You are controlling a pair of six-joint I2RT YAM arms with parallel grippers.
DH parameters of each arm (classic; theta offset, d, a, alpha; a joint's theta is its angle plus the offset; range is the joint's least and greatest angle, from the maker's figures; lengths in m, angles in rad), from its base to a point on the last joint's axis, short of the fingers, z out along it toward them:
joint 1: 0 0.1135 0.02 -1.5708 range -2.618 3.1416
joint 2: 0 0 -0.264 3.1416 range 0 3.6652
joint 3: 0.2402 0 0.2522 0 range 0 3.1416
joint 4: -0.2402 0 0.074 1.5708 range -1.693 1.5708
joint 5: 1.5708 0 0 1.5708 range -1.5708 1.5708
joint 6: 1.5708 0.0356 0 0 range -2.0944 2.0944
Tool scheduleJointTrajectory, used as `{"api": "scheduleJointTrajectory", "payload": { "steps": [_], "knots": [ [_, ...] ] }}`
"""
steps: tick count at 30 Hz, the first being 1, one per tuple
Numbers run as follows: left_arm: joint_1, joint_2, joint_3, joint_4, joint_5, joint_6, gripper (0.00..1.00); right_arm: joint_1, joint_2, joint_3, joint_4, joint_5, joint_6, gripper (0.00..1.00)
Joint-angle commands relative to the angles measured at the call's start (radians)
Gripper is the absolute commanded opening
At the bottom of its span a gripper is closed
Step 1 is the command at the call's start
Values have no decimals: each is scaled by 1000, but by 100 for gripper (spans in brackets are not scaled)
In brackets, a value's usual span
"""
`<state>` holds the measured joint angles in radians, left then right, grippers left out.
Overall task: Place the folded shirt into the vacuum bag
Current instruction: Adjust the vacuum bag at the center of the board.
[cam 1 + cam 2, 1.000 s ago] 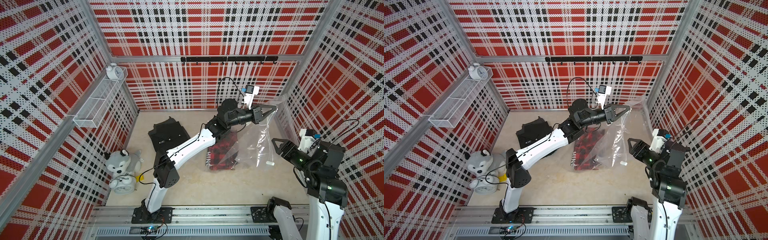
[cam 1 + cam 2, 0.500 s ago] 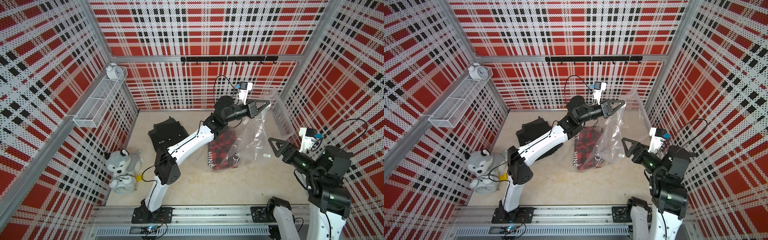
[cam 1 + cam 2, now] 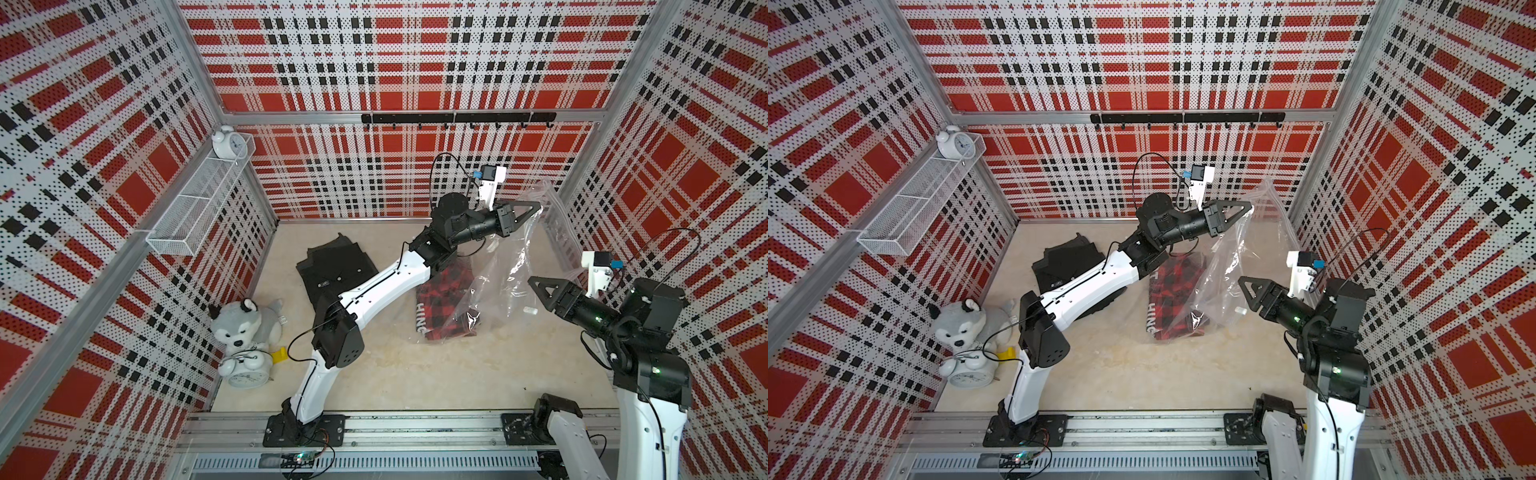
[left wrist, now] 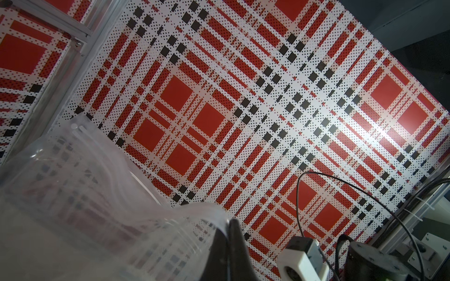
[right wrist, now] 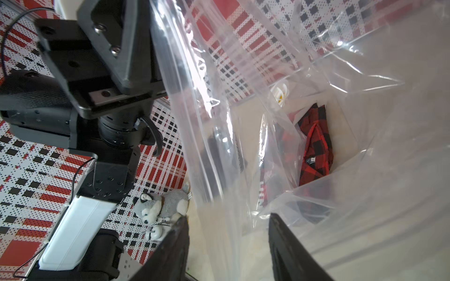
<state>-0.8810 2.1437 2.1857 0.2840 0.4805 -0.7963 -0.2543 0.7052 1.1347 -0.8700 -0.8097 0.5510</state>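
The vacuum bag (image 3: 507, 266) (image 3: 1229, 266) is clear crinkly plastic, hanging from its upper edge at the back right. My left gripper (image 3: 540, 204) (image 3: 1250, 205) (image 4: 230, 222) is shut on that edge, held high. The folded shirt (image 3: 442, 303) (image 3: 1173, 295) (image 5: 315, 150) is red-and-black plaid and lies on the table, its right part under the bag's film. My right gripper (image 3: 532, 280) (image 3: 1241, 280) (image 5: 227, 217) is open at the bag's lower right side, with loose film between its spread jaws. A small white clip (image 3: 530, 310) sits on the bag beside it.
A black garment (image 3: 336, 266) lies left of the shirt, under the left arm. A husky plush (image 3: 243, 322) and an alarm clock (image 3: 247, 374) sit at the left wall. A wire shelf (image 3: 199, 208) holds another clock. Plaid walls stand close behind and right of the bag.
My right arm has stretched out toward the bag and its jaws have narrowed somewhat. The left gripper has moved the bag's edge slightly left.
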Motion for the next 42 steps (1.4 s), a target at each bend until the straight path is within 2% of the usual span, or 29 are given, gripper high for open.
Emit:
{"api": "scheduleJointTrajectory", "payload": {
  "steps": [1, 8, 11, 14, 16, 18, 20, 23, 27, 29, 34, 38, 42],
  "knots": [
    [1, 24, 43, 25, 1, -2, 0, 65, 19, 1, 7, 53, -24, 52],
    [1, 42, 44, 24, 1, -7, 0, 278, 76, 7, 16, 256, -5, 41],
    [4, 45, 43, 26, 5, -8, 0, 349, 106, 15, 3, 361, 18, 27],
    [13, 31, 21, 30, 15, -1, 0, 360, 126, 37, 22, 381, 49, 11],
    [29, 2, -32, 42, 17, 5, 19, 360, 146, 82, 24, 392, 56, 8],
    [56, -48, -124, 70, 12, 6, 43, 360, 180, 150, 15, 395, 56, 5],
    [89, -108, -225, 102, 5, 2, 57, 360, 217, 216, 10, 395, 62, 1],
    [146, -219, -392, 113, -17, 18, 70, 360, 274, 316, 8, 393, 77, 0],
    [241, -428, -704, 125, -107, 56, 87, 359, 343, 445, -19, 429, 68, 0],
    [297, -529, -856, 127, -143, 61, 91, 359, 383, 515, -46, 447, 56, 0],
    [427, -713, -1220, 121, -190, 51, 92, 356, 492, 687, -39, 424, 80, 0],
    [472, -806, -1454, 119, -229, 40, 91, 355, 586, 847, -49, 389, 93, 0],
    [492, -862, -1601, 119, -258, 36, 91, 345, 626, 956, -75, 396, 100, 0]
  ]
}}
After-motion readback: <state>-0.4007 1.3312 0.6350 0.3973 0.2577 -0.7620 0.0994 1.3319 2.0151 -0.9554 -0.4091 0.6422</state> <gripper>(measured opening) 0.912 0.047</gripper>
